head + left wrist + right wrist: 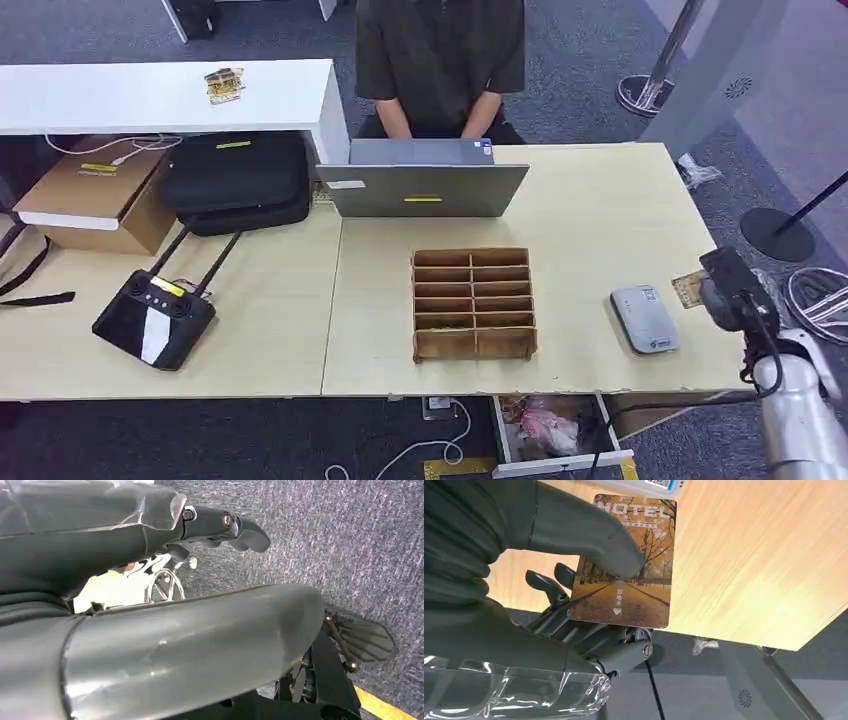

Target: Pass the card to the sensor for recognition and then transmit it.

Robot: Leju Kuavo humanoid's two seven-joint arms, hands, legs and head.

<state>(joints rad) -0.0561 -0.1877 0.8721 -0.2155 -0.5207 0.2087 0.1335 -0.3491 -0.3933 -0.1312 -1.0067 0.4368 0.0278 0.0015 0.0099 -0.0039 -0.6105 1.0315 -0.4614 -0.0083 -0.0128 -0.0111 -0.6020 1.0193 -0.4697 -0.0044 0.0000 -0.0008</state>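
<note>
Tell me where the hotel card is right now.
The card is pinched in the right hand at the table's right edge, just right of the grey sensor; the right wrist view shows it close up.

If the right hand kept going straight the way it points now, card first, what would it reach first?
Most likely the grey sensor. The right hand holds the card near the table's right edge, card pointing toward the sensor, bare tabletop between. Its height above the table is unclear, so it might pass over.

Bright, even indoor light; sharp frames
</note>
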